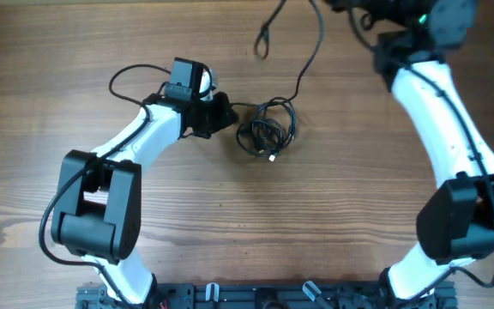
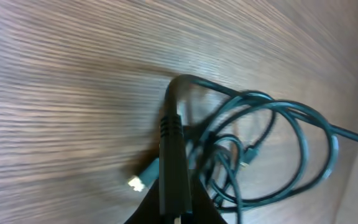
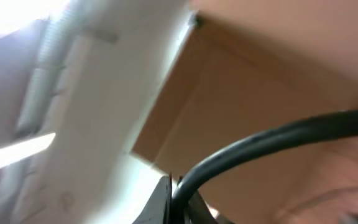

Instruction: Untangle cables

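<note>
The cables (image 1: 267, 130) lie bunched in a small black knot at the table's middle. One strand runs from the knot up to the top edge, with a loose loop (image 1: 268, 34) at the back. My left gripper (image 1: 227, 113) sits at the knot's left edge, shut on a thick plug end (image 2: 173, 155) of a cable. The tangled loops (image 2: 272, 149) and a small connector tip (image 2: 137, 183) lie just past it. My right gripper (image 3: 178, 186) is raised at the top right, shut on a black cable strand (image 3: 272, 140) that arcs away to the right.
The wooden table (image 1: 333, 215) spreads around the knot. The left arm's own thicker wire (image 1: 127, 77) loops at the back left. The right arm (image 1: 440, 120) slants across the right side. A brown box (image 3: 260, 74) and a white wall fill the right wrist view.
</note>
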Available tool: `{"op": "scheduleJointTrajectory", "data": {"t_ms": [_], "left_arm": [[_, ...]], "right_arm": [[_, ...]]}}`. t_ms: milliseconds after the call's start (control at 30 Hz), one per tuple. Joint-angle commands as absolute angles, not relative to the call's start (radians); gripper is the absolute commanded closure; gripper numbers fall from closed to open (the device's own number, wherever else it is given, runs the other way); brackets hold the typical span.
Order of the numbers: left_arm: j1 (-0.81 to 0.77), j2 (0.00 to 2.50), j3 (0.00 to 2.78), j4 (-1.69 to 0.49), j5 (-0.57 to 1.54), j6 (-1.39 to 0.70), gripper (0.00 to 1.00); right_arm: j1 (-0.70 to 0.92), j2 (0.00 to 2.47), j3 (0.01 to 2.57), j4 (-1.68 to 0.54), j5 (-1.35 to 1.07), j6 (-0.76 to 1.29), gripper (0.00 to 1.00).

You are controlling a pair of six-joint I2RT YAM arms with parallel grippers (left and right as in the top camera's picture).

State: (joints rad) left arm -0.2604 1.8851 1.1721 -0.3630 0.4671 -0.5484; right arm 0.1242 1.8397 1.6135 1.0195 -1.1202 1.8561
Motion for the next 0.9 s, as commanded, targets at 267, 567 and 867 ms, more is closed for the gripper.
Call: {"op": "scheduleJointTrajectory", "data": {"t_ms": [267, 567, 867], "left_arm": [[-0.144, 1.896, 1.162, -0.395, 0.398, -0.585, 0.96], [-0.12, 1.896, 1.162, -0.401, 0.399, -0.585, 0.7], [-0.121, 1.876, 1.19, -0.421, 0.553, -0.521, 0.0]], "right_arm": [[0.0, 1.827, 1.629, 0.121, -1.372, 1.026, 0.95], [-0.015, 1.83, 1.629, -0.543, -0.88, 0.512, 0.96], [-0.014, 1.831, 1.628, -0.762, -0.721, 0.356, 0.96]]}}
